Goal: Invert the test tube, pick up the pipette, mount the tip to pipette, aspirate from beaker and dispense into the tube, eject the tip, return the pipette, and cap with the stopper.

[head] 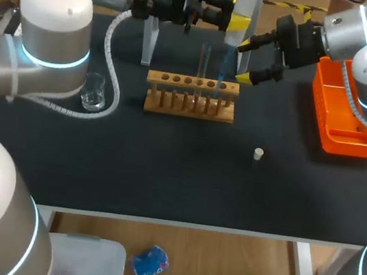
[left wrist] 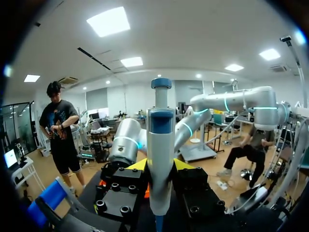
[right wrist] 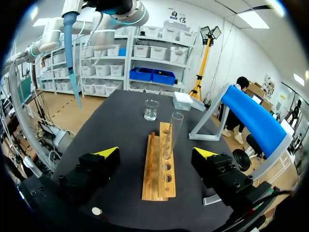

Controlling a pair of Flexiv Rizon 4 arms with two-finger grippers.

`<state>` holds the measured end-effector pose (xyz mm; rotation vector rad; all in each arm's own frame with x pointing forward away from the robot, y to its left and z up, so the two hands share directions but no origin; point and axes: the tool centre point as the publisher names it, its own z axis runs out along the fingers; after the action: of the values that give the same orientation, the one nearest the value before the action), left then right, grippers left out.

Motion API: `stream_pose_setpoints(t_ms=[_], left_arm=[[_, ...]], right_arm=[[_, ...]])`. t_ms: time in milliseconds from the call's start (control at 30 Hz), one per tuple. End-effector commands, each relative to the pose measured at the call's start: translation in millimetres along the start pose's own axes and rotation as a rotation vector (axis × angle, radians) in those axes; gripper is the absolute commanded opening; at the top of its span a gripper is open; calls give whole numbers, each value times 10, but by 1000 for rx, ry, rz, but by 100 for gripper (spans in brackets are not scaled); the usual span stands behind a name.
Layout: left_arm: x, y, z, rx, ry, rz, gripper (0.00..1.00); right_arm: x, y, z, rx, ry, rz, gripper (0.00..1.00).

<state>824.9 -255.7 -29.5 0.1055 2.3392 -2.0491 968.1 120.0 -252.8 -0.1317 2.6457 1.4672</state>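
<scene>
1. left hand (left wrist: 159,166) is clamped on the pipette (left wrist: 160,130), whose body stands upright between its two fingers, high over the tabletop (head: 164,176). right hand (right wrist: 157,153) is spread wide and holds nothing. its fingers sit to either side of the line of the wooden rack (right wrist: 157,179), apart from it.
2. the long blue tip (right wrist: 72,63) hangs in the air off to one side of the test tube (right wrist: 171,133), not inside it. the tube's mouth is narrow, so an off-centre descent would likely strike the rim, bending the tip or rocking the tube (i cannot tell whether the tip carries any liquid).
3. the open right hand is near the rack, and a sideways nudge could shift the rack and tube together.
4. the tube is clear, slim glass standing mouth up in a rack hole. the beaker (right wrist: 151,110) sits beyond the rack's far end, and the stopper (head: 258,154) lies alone on the tabletop.
</scene>
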Motion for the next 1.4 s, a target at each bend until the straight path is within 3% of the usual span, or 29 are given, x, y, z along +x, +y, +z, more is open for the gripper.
stream_pose_setpoints(t_ms=[33, 433, 567, 833, 1200, 1300, 1400], left_arm=[[51, 3, -17, 4, -33, 1, 0], [51, 3, -17, 4, -33, 1, 0], [38, 38, -19, 15, -30, -6, 0], [124, 401, -10, 58, -38, -33, 0], [255, 797, -21, 73, -103, -30, 0], [259, 825, -19, 64, -115, -28, 0], [259, 825, -19, 64, -115, -28, 0]], right_arm=[[-2, -3, 1, 0, 0, 0, 100], [-2, -3, 1, 0, 0, 0, 100], [50, 8, -38, -74, 39, -5, 100], [420, 116, -154, -158, 64, -22, 100], [969, 205, -361, -382, 98, 31, 100], [1095, 200, -416, -502, 158, 43, 100], [1095, 200, -416, -502, 158, 43, 100]])
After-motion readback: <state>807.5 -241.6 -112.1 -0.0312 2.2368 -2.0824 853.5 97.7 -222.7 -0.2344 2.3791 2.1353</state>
